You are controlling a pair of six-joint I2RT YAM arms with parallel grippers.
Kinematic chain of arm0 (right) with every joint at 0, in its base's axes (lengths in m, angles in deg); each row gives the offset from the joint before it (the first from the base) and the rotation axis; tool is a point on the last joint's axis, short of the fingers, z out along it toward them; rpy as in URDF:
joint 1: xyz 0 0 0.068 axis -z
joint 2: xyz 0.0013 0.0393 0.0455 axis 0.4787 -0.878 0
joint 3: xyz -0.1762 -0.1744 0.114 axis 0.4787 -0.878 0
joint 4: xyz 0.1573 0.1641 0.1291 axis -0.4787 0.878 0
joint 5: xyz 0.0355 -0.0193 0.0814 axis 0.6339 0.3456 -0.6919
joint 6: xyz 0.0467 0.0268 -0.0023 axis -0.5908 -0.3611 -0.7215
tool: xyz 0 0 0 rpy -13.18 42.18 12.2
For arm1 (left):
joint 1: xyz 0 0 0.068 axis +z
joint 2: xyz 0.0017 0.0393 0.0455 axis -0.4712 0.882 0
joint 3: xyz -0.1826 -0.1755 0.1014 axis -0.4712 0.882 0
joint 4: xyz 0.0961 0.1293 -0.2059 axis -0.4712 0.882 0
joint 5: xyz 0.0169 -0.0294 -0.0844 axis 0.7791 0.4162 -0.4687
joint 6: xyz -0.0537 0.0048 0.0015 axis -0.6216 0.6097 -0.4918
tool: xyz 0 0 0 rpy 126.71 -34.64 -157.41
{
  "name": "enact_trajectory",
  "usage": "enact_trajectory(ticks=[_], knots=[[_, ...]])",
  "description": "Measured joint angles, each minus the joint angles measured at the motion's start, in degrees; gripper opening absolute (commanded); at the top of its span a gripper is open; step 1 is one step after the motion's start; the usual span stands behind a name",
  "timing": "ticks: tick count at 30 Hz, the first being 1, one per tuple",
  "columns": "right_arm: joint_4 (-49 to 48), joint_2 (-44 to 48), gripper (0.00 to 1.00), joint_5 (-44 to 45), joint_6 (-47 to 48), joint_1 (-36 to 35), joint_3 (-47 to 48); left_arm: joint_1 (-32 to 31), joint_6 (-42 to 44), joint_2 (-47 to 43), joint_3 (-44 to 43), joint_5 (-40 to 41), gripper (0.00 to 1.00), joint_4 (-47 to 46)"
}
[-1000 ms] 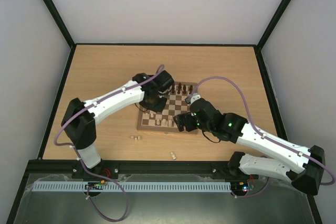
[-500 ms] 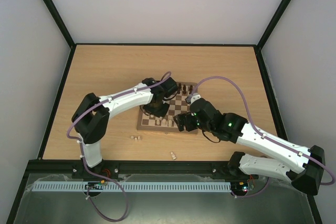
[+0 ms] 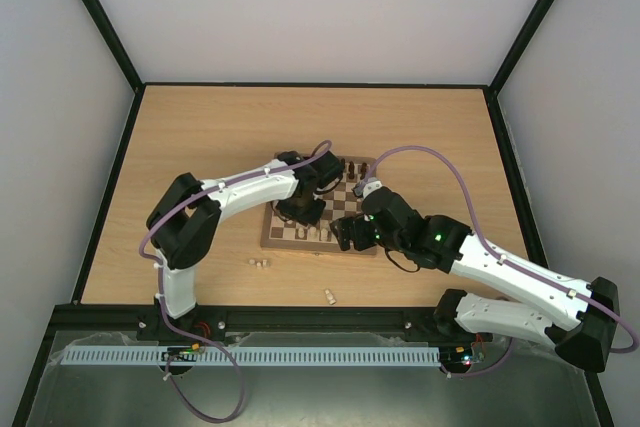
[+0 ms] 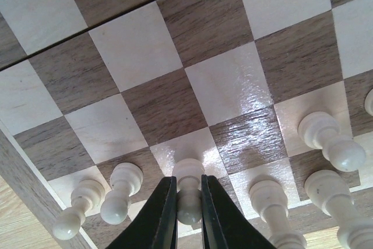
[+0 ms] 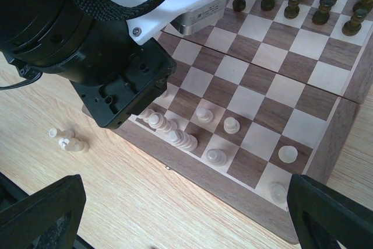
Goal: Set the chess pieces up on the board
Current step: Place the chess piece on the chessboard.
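One pale pawn [image 4: 187, 193] sits pinched in the closed fingers of my left tool [image 4: 187, 214], its foot seemingly down on a light square in the near rows of the board [image 4: 140, 51]. My right tool [image 5: 186, 217] hangs wide open and empty by the board's near edge. Other pale pieces [image 4: 119, 190] stand just beside those fingers on both sides, so I judge a crooked release or a wide spread could topple the pawn or clip a neighbour; a few strays [image 3: 259, 263] lie on the tabletop [image 3: 200, 127].
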Motion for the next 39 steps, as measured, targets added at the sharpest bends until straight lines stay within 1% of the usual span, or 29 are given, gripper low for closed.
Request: enact_trajectory(ticks=[14, 18, 22, 26, 30, 39], knots=[[-0.02, 0.00, 0.96, -0.68, 0.00, 0.00, -0.07, 0.39, 0.46, 0.90, -0.02, -0.15, 0.09, -1.57], [-0.02, -0.11, 0.96, -0.90, 0.02, 0.00, -0.07, 0.44, 0.55, 1.01, -0.02, -0.13, 0.13, -1.57], [-0.02, -0.17, 0.96, -0.92, 0.02, 0.00, -0.09, 0.55, 0.79, 1.05, -0.02, -0.13, 0.14, -1.57], [-0.02, -0.33, 0.96, -0.96, 0.02, 0.00, -0.09, 0.59, 0.90, 1.05, -0.02, -0.13, 0.18, -1.57], [-0.02, -0.74, 0.96, -1.05, 0.02, 0.00, -0.09, 0.66, 1.14, 1.05, -0.31, -0.11, 0.27, -1.53], [-0.02, -0.87, 0.96, -1.11, 0.02, 0.00, -0.09, 0.76, 1.27, 0.98, -1.75, 0.22, 0.33, -1.01]])
